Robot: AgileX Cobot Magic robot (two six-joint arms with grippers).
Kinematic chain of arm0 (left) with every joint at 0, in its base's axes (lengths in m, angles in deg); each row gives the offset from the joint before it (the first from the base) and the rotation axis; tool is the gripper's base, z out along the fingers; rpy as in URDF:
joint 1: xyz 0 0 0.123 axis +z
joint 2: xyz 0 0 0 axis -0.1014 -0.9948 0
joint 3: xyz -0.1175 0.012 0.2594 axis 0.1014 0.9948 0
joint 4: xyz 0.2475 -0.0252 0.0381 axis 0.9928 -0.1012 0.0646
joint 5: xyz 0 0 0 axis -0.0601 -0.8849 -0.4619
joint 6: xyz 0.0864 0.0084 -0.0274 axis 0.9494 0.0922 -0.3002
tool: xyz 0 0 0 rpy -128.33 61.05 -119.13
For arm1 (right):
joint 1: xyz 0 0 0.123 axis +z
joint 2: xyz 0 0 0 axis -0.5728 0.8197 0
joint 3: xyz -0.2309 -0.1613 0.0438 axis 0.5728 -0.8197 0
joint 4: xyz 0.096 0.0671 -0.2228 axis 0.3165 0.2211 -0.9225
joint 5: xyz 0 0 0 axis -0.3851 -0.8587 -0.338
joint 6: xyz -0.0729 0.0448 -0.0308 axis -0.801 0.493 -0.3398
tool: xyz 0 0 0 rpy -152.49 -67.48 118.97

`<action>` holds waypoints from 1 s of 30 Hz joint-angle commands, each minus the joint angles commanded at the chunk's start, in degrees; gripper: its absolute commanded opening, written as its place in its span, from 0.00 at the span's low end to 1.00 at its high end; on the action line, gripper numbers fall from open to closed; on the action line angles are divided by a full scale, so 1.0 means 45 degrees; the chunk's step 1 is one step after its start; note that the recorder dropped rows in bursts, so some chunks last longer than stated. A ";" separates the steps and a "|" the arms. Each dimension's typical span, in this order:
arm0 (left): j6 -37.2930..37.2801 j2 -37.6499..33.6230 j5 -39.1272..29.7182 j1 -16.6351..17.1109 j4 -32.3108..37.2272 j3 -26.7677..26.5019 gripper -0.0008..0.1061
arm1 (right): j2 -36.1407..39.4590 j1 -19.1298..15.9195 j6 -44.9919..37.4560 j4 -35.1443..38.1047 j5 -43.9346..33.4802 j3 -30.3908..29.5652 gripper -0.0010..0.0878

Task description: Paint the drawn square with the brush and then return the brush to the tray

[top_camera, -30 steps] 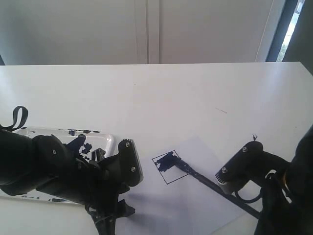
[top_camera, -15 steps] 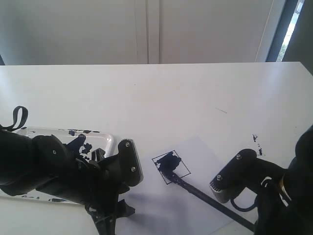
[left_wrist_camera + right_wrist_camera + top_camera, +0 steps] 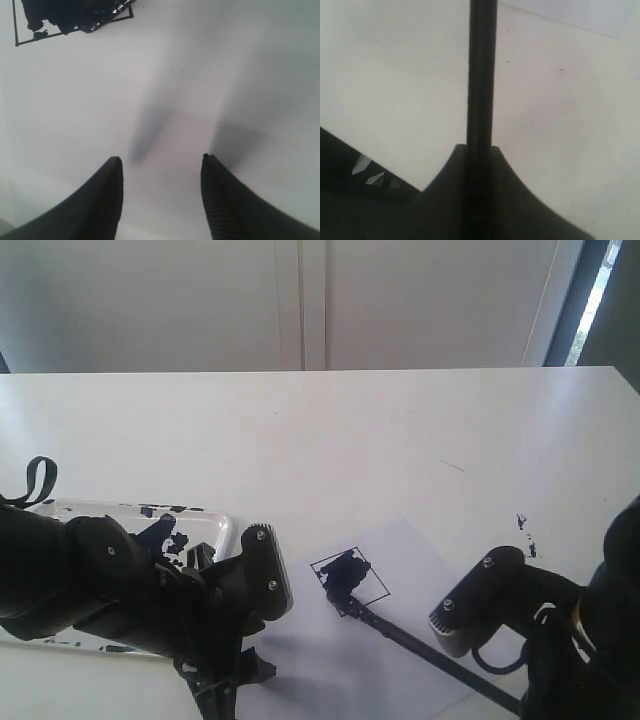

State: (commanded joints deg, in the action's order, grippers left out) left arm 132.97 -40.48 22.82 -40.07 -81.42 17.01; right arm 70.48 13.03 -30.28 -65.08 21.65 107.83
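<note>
The drawn square (image 3: 349,582) is a thin black outline on a white paper sheet (image 3: 410,560), its upper part smeared dark blue; the left wrist view shows it too (image 3: 70,20). The brush (image 3: 420,648) slants from the lower right, its tip resting at the square's near edge. My right gripper (image 3: 479,150) is shut on the brush's black handle (image 3: 482,75). In the exterior view both arms' wrists show clearly. My left gripper (image 3: 160,165) hovers open over bare paper, nothing between its fingers. The tray (image 3: 222,530), smeared with paint, lies at the left, partly behind the left arm (image 3: 150,590).
Small dark paint specks (image 3: 522,525) mark the white table right of the paper. A black strap loop (image 3: 40,478) rises from the left arm near the tray. A pale wall stands behind the table's far edge (image 3: 320,370).
Over the last second the brush tip slid from the square's upper right part down to its near edge, and the right wrist shifted left and nearer. The left arm stayed still.
</note>
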 joint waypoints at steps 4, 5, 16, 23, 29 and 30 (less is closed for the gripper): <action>-0.0021 0.0000 0.0000 0.0000 0.0000 0.0000 0.51 | 0.0000 0.0000 0.0620 -0.0657 -0.0142 0.0000 0.01; -0.0021 0.0000 0.0000 0.0000 0.0000 0.0000 0.51 | 0.0000 0.0000 0.0683 -0.0834 -0.0142 0.0000 0.01; -0.0021 0.0000 0.0000 0.0000 0.0000 0.0000 0.51 | 0.0000 0.0000 0.1395 -0.1597 -0.0325 0.0000 0.01; -0.0021 0.0000 0.0000 0.0000 0.0000 0.0000 0.51 | 0.0000 0.0000 0.1395 -0.1537 -0.0325 0.0000 0.01; -0.0021 0.0000 0.0000 0.0000 0.0000 0.0000 0.51 | 0.0000 0.0000 0.0542 -0.0583 -0.0325 0.0000 0.01; -0.0055 0.0000 0.0000 0.0000 0.0000 0.0000 0.51 | 0.0000 0.0000 0.0414 -0.0388 -0.0325 0.0000 0.01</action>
State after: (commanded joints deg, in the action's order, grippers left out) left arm 132.72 -40.48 22.82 -40.07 -81.42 17.01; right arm 70.48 13.03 -28.41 -66.83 20.18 107.83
